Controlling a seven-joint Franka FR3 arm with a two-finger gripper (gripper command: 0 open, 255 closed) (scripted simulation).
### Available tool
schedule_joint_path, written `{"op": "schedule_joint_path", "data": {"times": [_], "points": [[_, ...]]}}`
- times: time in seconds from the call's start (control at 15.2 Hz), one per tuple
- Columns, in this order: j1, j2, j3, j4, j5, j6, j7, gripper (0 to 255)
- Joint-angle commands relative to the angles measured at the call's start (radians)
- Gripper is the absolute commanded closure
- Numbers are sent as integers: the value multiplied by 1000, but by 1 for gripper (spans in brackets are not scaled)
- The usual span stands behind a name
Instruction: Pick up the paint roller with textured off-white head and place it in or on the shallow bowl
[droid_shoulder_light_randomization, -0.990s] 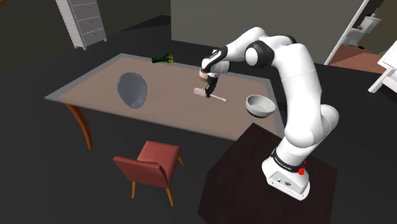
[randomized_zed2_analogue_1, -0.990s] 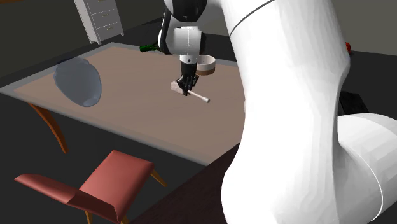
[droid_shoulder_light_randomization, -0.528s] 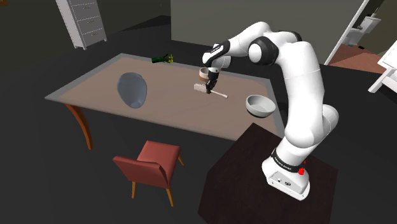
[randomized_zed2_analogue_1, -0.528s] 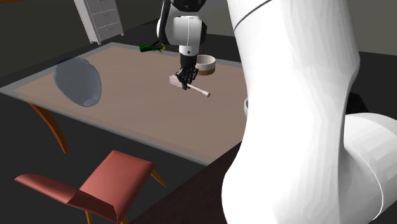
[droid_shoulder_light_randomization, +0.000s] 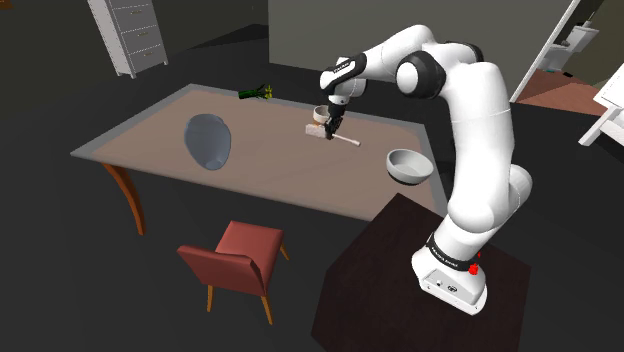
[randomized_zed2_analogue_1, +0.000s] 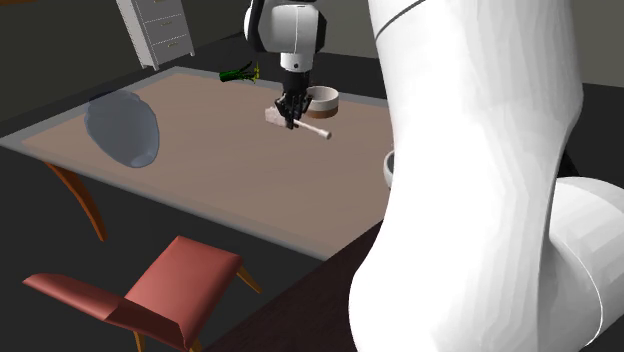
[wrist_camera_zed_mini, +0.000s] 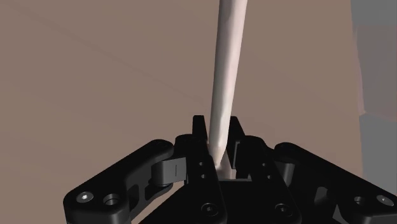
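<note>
The pincer (droid_shoulder_light_randomization: 331, 127) is clamped on the pale handle of the paint roller (droid_shoulder_light_randomization: 316, 130), which hangs seemingly clear of the bench (droid_shoulder_light_randomization: 150, 140), just beside the brown-rimmed shallow bowl (droid_shoulder_light_randomization: 320, 112). The pick-up looks done; what is left is carrying it over the bowl and releasing.

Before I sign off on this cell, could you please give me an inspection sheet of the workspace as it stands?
Surface: brown table with a grey edge.
Job's things: paint roller held by its handle, close beside the brown-banded bowl.
Clutter: grey bowl at the table edge; blue-grey oval shape; green item at the far edge.
Grippers: gripper shut on the paint roller.
Cables: nothing seen.
Surroundings: red chair; white drawers.
</note>
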Motion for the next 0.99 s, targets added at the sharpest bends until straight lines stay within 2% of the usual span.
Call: {"op": "schedule_joint_path", "data": {"times": [0.0,0.46,0.92], "points": [[1,-10,-2,1,-3,-11,3,255],[-66,-142,-42,-214,-8,56,-129,255],[-145,-235,-92,-360,-20,93,-267,255]]}}
